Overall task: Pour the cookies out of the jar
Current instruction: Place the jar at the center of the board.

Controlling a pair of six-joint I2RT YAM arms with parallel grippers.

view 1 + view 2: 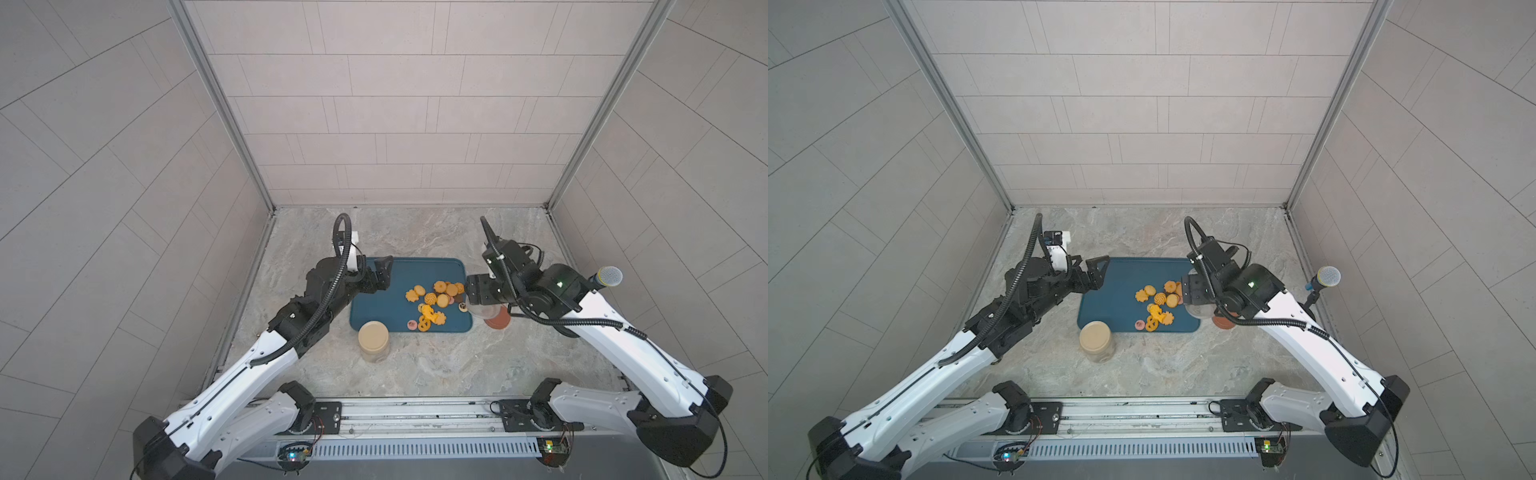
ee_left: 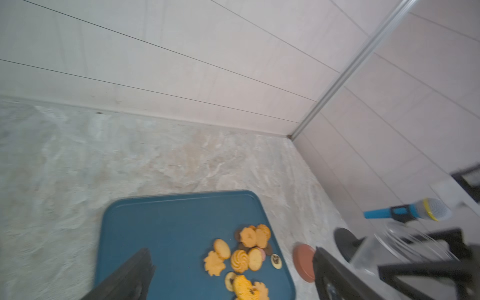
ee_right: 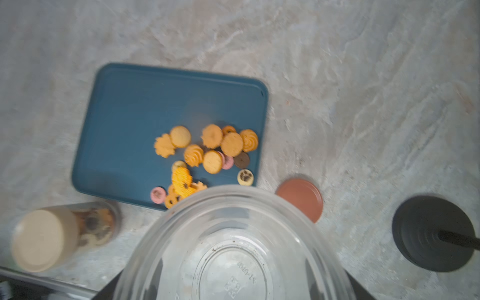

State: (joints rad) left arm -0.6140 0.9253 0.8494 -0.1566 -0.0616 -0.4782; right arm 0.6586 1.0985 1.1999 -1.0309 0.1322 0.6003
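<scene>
Right gripper [image 1: 478,296] closed around clear jar [image 3: 233,246]; jar looked empty, only crumbs inside. Cookies [image 3: 207,153] lay in loose heap on blue tray [image 3: 124,109], just ahead of that gripper, at tray side nearest it. Pour judged done; left to do: set jar down. Left gripper [image 1: 383,274] wide open, empty, over tray's opposite edge, cookies well apart from it. Brown lid [image 3: 301,198] on worktop [image 3: 363,78] beside right gripper. Second jar [image 1: 374,338], beige-capped, cookies inside, stood just off tray's near edge.
</scene>
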